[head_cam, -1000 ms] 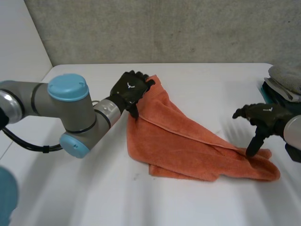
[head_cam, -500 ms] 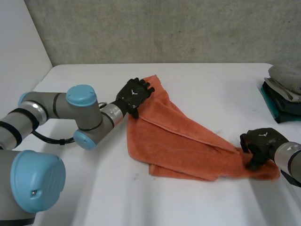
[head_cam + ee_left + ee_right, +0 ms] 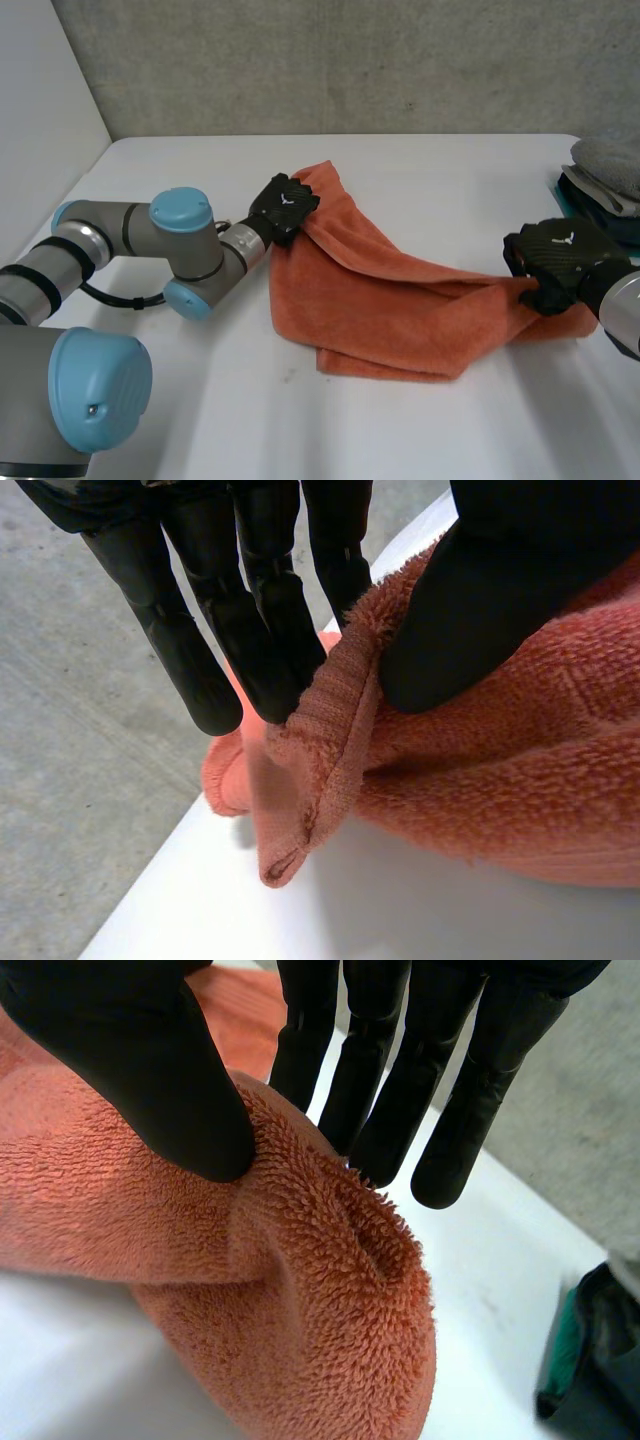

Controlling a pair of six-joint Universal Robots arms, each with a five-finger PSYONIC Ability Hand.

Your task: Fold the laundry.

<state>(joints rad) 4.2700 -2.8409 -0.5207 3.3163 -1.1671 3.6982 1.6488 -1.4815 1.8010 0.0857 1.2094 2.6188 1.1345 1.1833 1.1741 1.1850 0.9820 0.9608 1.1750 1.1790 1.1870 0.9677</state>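
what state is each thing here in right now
orange towel: loosely doubled over on the table, both ends pinched
left hand: shut on the towel's far corner
right hand: shut on the towel's right end
cloth pile: stacked at the table edge, untouched

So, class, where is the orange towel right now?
In the head view the orange towel lies midway across the white table, its far corner pinched by the left hand, its right end by the right hand.
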